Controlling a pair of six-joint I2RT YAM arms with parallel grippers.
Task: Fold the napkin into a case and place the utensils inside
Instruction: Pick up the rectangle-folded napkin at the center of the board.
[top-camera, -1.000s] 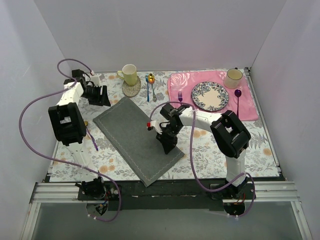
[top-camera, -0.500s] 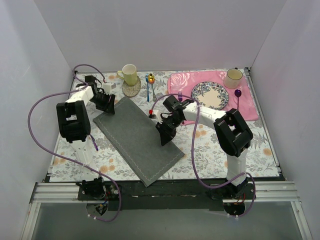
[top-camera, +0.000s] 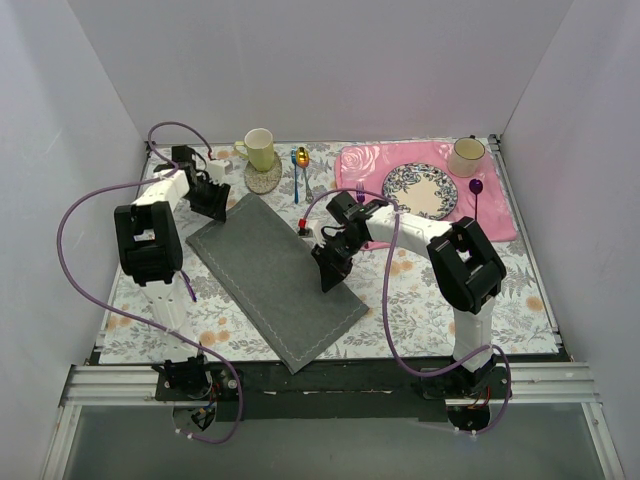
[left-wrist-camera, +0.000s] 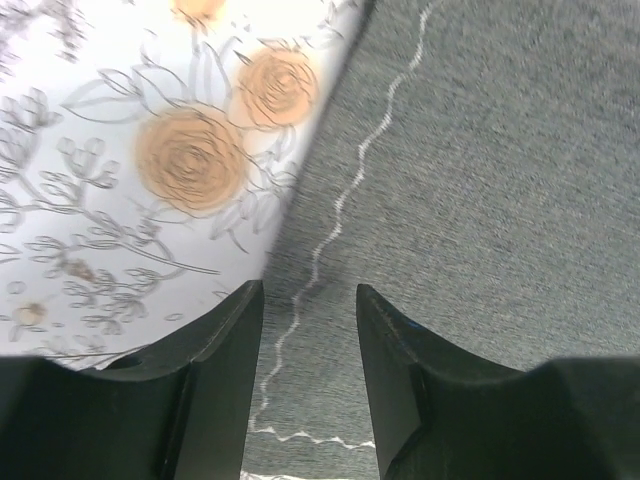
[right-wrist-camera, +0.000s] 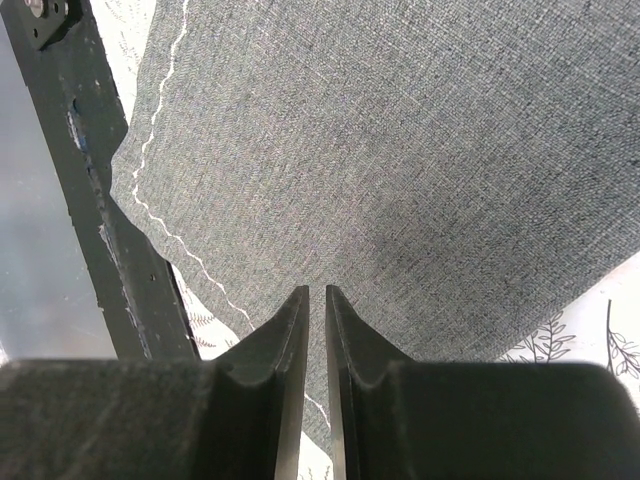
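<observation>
1. Centrally, the plain dark grey cloth napkin with pale stitched edges (top-camera: 272, 275) lies flat, folded in half, on the floral-printed tablecloth (top-camera: 420, 295). Its long side runs diagonally from far left to near right.
2. The left gripper (top-camera: 217, 207) is at the napkin's far-left corner. In the left wrist view its fingers (left-wrist-camera: 225, 370) stand apart, one over the tablecloth (left-wrist-camera: 100, 150) and the other over the napkin (left-wrist-camera: 480, 200). The wavy stitched hem runs up the gap between them, and nothing is clamped.
3. The right gripper (top-camera: 328, 272) points down at the napkin's right-hand long edge. In the right wrist view its fingers (right-wrist-camera: 285, 345) are drawn almost together, with only a thin slit between them. The flat cloth (right-wrist-camera: 400, 150) shows beyond, and no fold is seen caught.
4. A small blue-handled utensil lies beyond the napkin's far end, just beside a gold-bowled spoon with a silver handle. Its head is too small to make out.
5. A cream mug (top-camera: 259, 148) stands on a round woven coaster (top-camera: 263, 180), far left of the spoon.
6. A pink rose-patterned placemat (top-camera: 365, 162) at far right carries a blue-patterned round plate (top-camera: 420, 193), a pale cup (top-camera: 466, 155), an all-purple fork (top-camera: 360, 188) and an all-purple spoon (top-camera: 476, 195).
</observation>
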